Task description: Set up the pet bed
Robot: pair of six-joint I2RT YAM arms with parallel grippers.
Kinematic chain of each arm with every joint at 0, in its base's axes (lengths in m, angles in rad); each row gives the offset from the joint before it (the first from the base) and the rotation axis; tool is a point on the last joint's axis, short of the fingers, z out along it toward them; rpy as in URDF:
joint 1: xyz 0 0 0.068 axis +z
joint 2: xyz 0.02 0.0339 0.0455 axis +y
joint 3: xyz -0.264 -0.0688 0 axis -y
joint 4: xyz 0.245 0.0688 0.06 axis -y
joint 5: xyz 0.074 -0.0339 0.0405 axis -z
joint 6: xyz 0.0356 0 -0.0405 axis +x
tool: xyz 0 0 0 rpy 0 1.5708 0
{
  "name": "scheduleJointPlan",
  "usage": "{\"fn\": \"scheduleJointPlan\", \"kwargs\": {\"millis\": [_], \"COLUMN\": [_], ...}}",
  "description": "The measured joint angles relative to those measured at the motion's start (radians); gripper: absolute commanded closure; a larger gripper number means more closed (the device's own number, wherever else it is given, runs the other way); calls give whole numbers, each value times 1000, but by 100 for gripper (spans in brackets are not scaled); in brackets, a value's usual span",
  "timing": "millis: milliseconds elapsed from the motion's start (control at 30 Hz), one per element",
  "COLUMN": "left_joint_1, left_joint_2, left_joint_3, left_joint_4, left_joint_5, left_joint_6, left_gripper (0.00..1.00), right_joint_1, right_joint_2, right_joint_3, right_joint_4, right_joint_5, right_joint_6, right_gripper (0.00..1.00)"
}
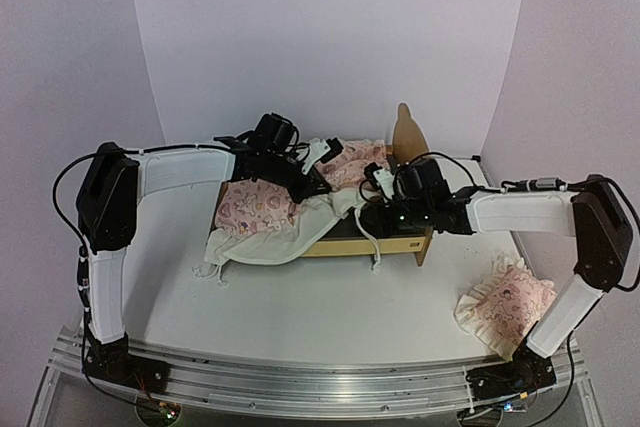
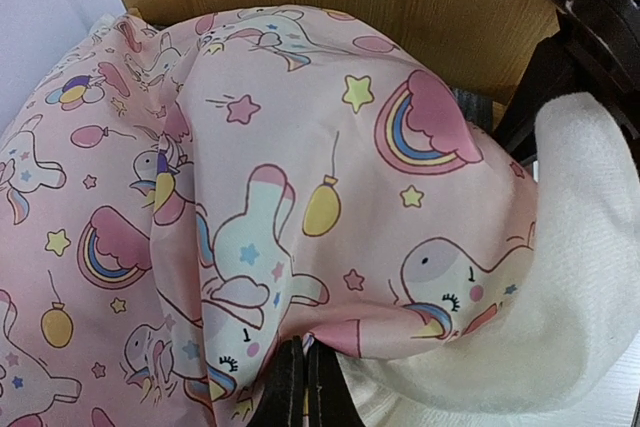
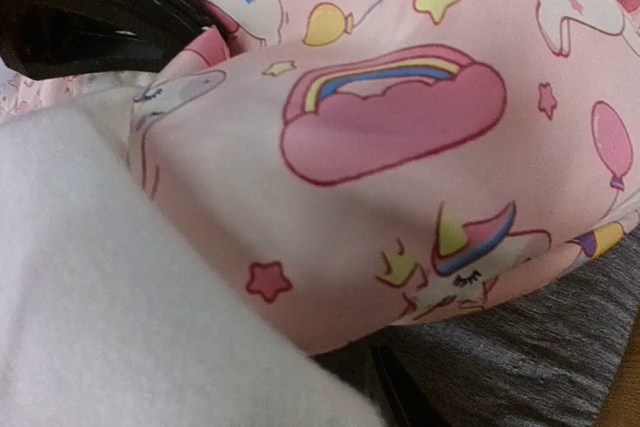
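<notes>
**Cover fitting, overhead and wrist views.** The pet bed [image 1: 372, 244] stands at the back centre of the counter [image 1: 330, 312], with its headboard [image 1: 408, 129] upright at the end toward the right arm. The pink printed cover [image 1: 258, 209] lies bunched across most of the bed. Its cream underside spills over the bed's near side onto the counter, and a patch of the grey fabric base [image 3: 565, 347] shows bare near the headboard. The left gripper [image 2: 304, 377] is above the middle of the bed, fingers together and clamped on a fold of the cover. The right gripper [image 1: 376, 211] sits low at the bed's near side toward the headboard end. Its fingers are apart, not pinching. The small pillow [image 1: 508, 305] lies well apart from the bed, by the right arm's base.

Likely hazards, as a judgement:
- The bed looks light, so a pull on the clamped fold could drag or tip the frame rather than spread the cloth.
- The right fingers work blind under the cover and may catch the base fabric or the frame edge instead of the cover's hem.
- The two wrists are close together over the bed — a crossing move could bring them into contact.
- The overhang on the near side could slide the whole cover off the bed if the fold is let go too soon
</notes>
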Motion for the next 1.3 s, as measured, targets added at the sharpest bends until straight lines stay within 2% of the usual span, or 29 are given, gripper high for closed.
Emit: {"fn": "scheduleJointPlan", "kwargs": {"millis": [533,600,700,867,967,1100,1300], "left_joint_1": [5,6,6,6,6,6,6], "left_joint_2": [0,0,0,0,-2,-2,-4], "left_joint_3": [-1,-1,-2,-2,-8,-16,-18], "left_joint_4": [1,1,1,1,7,9,17], "left_joint_5": [0,0,0,0,0,0,0], "left_joint_6": [7,7,7,7,8,10,10], "left_gripper": [100,100,100,100,100,100,100], "right_joint_1": [-27,-27,-26,-18,-16,-16,-16], "right_joint_2": [0,0,9,44,55,55,45], "right_joint_3": [0,-1,-1,-3,-3,-20,-58], "right_joint_4": [-32,-30,1,60,78,94,91], "right_joint_5": [-290,-299,-289,-220,-215,-233,-271], "right_joint_6": [23,27,50,80,88,99,118], "right_gripper": [52,53,65,74,73,64,69]}}
